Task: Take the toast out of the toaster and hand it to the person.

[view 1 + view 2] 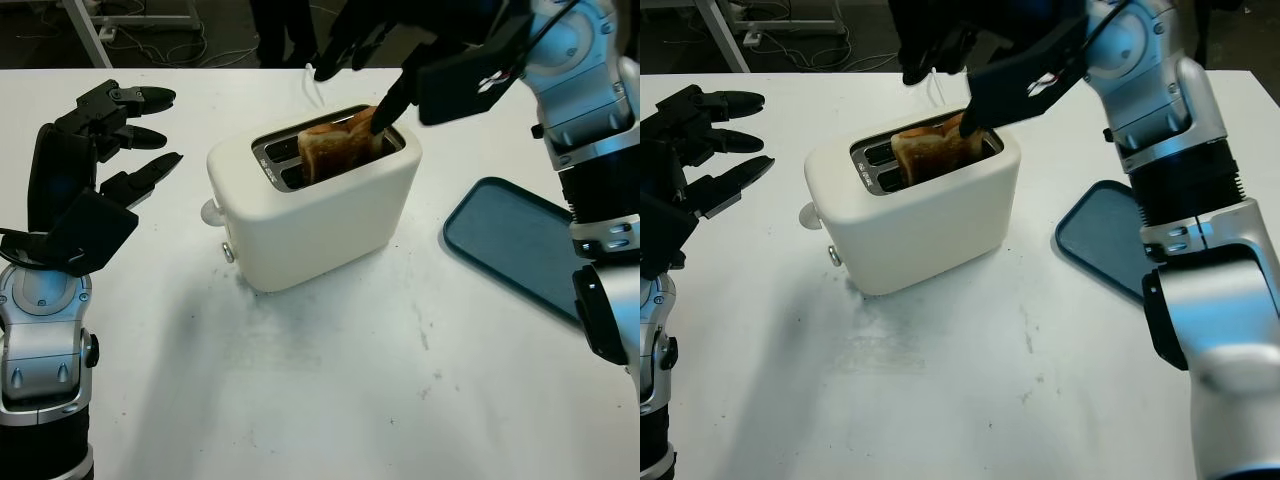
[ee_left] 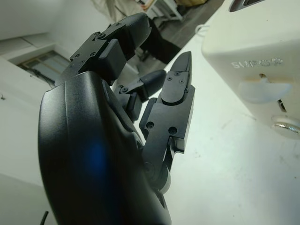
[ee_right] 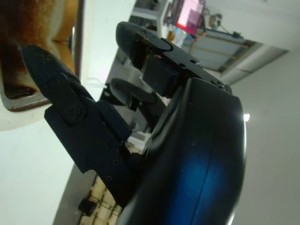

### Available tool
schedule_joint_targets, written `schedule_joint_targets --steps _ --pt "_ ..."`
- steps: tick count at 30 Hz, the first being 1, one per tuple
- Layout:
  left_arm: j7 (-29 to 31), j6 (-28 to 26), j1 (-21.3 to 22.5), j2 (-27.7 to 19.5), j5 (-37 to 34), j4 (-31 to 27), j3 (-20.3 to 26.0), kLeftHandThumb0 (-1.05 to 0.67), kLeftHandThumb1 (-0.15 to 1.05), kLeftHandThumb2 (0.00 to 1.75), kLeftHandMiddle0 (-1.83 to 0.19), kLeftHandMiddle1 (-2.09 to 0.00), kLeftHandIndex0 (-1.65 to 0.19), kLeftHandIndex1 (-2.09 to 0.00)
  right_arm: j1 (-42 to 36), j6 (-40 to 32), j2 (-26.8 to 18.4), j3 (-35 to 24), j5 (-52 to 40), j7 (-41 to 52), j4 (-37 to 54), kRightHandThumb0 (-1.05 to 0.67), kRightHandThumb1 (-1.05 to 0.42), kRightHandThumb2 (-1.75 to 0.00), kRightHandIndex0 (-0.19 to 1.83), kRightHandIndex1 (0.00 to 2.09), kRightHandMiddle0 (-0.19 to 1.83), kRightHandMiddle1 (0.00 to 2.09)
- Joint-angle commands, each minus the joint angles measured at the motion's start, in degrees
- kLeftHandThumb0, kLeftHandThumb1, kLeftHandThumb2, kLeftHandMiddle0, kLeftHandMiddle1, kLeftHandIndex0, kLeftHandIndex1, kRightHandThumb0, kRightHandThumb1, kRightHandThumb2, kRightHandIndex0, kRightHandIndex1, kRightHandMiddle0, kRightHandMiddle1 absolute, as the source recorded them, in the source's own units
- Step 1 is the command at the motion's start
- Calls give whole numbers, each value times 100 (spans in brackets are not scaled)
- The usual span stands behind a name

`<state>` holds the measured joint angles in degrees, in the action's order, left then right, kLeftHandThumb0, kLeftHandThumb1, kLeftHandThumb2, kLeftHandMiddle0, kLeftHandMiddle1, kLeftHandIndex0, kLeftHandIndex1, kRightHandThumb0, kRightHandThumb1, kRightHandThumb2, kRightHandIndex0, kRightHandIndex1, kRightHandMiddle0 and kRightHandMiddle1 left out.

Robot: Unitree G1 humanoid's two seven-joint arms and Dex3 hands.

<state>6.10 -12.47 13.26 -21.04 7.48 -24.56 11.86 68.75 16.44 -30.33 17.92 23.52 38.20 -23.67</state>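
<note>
Toaster [image 1: 320, 215]: mid-table, white.
Toast [image 1: 335, 150]: not out yet, standing in the slot.
My right hand [image 1: 365, 70]: over the slot, one finger beside the toast, nothing gripped yet.
My left hand [image 1: 95, 150]: open, well aside.
Remaining: grasp, lift, handover.

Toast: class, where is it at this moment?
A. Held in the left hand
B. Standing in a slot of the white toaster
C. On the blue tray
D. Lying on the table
B: the toast stands up out of a slot of the white toaster, with the right hand reaching down at it from above.
</note>
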Motion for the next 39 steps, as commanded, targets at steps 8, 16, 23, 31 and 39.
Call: schedule_joint_targets --steps 8,16,23,31,39 --pt "-62 -13 -116 3 68 -52 9 -10 92 2 -50 -95 -56 -52 -210 144 113 195 381 -299 -17 -67 -61 -1 51 90 91 0" --pt "-70 -18 -112 17 62 -51 -7 -8 92 2 -51 -96 -56 -52 -366 358 205 245 523 -675 -300 -63 -62 -1 48 93 91 0" --pt "-100 -19 -110 16 93 -46 -26 -9 92 2 -52 -95 -57 -51 -439 471 286 259 452 -673 -533 -52 -63 -1 50 100 93 1" --pt "-75 -188 -70 -10 113 -107 -37 -11 92 3 -50 -95 -56 -50 -509 637 210 324 556 -662 -542 -37 -64 0 61 108 99 4" --pt "-76 -97 -52 -23 75 -47 -22 -11 92 2 -50 -95 -57 -49 -613 489 199 306 401 -341 -520 -31 -68 -1 81 133 104 55"
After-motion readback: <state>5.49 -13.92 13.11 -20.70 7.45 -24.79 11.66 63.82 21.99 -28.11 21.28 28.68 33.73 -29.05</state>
